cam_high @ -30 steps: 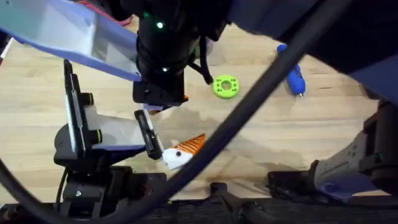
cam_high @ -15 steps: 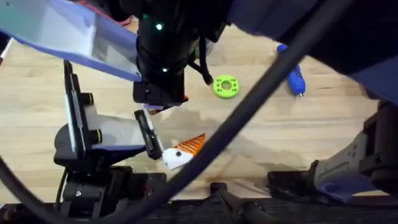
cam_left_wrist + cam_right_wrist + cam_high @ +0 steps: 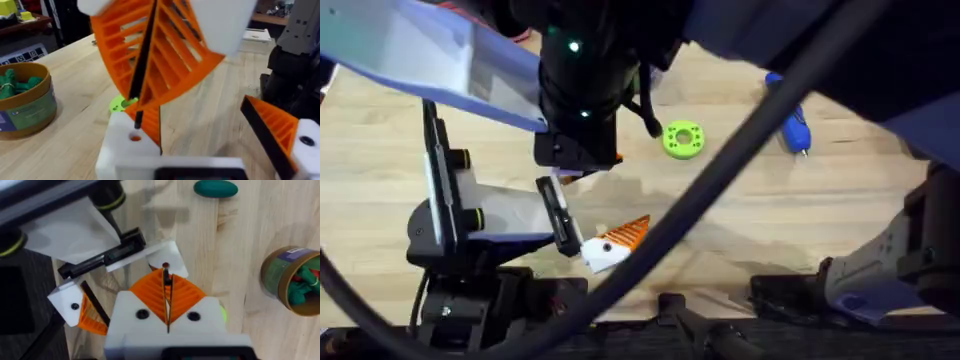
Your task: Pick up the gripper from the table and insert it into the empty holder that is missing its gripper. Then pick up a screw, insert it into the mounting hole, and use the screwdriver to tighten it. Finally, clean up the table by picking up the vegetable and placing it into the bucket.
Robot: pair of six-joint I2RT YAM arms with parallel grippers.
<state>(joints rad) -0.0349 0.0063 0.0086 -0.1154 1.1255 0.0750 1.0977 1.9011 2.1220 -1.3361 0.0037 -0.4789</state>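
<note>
R gripper (image 3: 166, 280): orange ribbed pads pinched narrow on thin dark screw (image 3: 165, 270), tip just above mounting hole (image 3: 135, 137) in plain white blocky plastic holder (image 3: 120, 155). Small orange wedge-shaped gripper tip (image 3: 150, 122) looks seated in it. L gripper (image 3: 205, 135) spread wide, holding nothing. Step, prob.: keep screw upright, centre over hole, lower slow, release once shank stands alone. L wrist view gives screw-to-hole gap. R wrist view adds dark green oval toy vegetable (image 3: 215, 188) on table, apart from ochre-rimmed round bucket (image 3: 292, 282). Overhead adds blue cylindrical screwdriver (image 3: 790, 122), far right.

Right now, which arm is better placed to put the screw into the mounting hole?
Right. The right gripper pinches the thin dark screw close above the hole in the white holder, while the left arm appears to carry that holder itself.
</note>
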